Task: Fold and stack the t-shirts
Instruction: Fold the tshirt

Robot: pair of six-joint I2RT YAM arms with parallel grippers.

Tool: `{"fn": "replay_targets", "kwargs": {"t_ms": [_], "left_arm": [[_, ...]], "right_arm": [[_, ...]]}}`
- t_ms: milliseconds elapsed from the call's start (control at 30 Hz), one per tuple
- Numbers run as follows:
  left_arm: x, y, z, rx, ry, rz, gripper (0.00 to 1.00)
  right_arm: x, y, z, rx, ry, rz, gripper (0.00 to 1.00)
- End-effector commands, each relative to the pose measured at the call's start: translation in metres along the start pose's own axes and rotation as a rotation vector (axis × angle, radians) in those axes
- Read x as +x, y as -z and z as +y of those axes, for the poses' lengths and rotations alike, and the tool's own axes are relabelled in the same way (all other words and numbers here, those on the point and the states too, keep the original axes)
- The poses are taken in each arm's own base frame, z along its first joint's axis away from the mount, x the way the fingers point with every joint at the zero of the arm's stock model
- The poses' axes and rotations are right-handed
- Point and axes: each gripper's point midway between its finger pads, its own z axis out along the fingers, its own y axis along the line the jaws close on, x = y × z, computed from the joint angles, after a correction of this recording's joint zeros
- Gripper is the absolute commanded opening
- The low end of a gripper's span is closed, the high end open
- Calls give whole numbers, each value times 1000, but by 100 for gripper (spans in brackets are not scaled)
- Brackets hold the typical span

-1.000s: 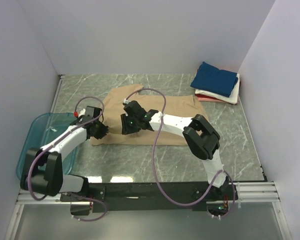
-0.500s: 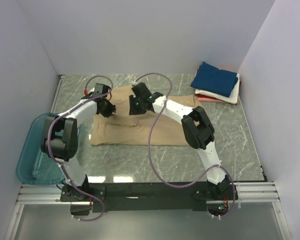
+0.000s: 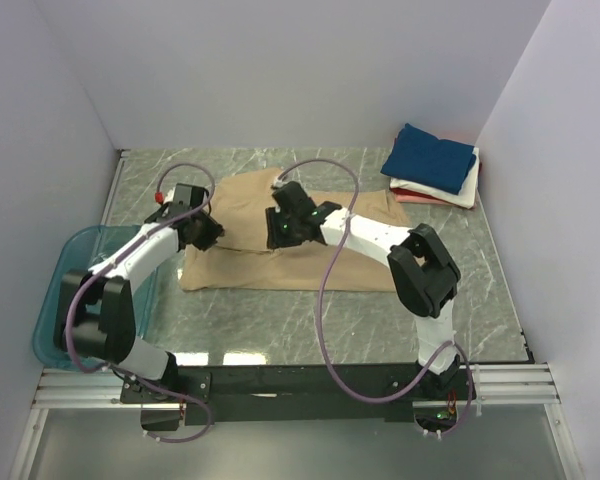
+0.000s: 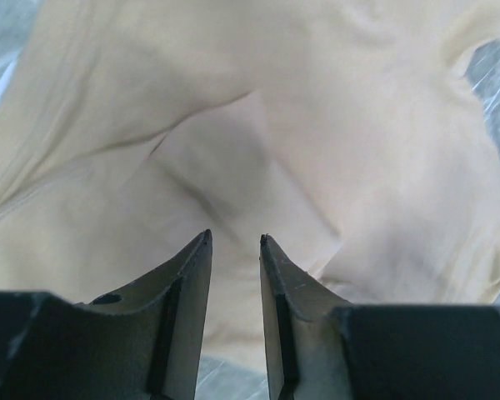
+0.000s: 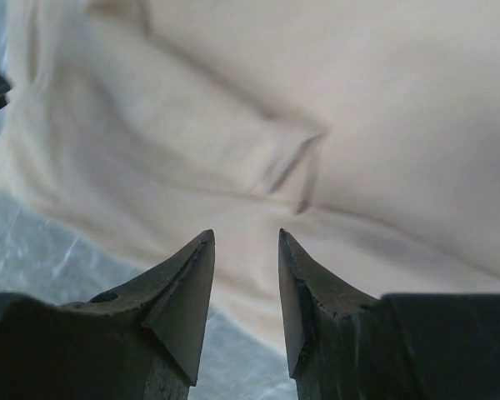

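- T-shirt [image 3: 240, 265], tan, lies mid-frame on the tabletop [image 3: 480, 290], its upper edge partly hidden in the top view.
- Left tool [image 4: 235, 242] and right tool [image 5: 246, 237] are over it, fingers slightly spread, empty.
- Folded stack [image 3: 432, 162], upper right: navy covers most of the lower shirts.

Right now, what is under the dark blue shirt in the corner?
A white shirt, then a pinkish-red shirt. Only their edges show; the blue shirt covers the rest.

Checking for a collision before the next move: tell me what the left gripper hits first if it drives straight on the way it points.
The tan shirt: the left gripper points at its creased cloth, with nothing in between. How near the cloth lies is unclear.
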Motion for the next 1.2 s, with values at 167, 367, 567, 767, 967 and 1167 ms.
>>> {"fn": "replay_targets", "kwargs": {"t_ms": [167, 367, 567, 767, 967, 1167], "left_arm": [[26, 0, 22, 1, 1, 26, 35], [34, -19, 24, -30, -12, 62, 34], [35, -32, 19, -39, -22, 80, 34], [28, -36, 6, -30, -25, 75, 34], [26, -45, 2, -44, -30, 85, 34], [25, -54, -5, -44, -30, 96, 34]], "right_arm": [[13, -9, 50, -81, 57, -21, 44], [20, -26, 53, -69, 56, 5, 43], [19, -39, 52, -55, 56, 20, 43], [11, -48, 49, -35, 48, 15, 43], [5, -58, 40, -9, 41, 22, 43], [-7, -61, 27, 26, 34, 0, 43]]}}
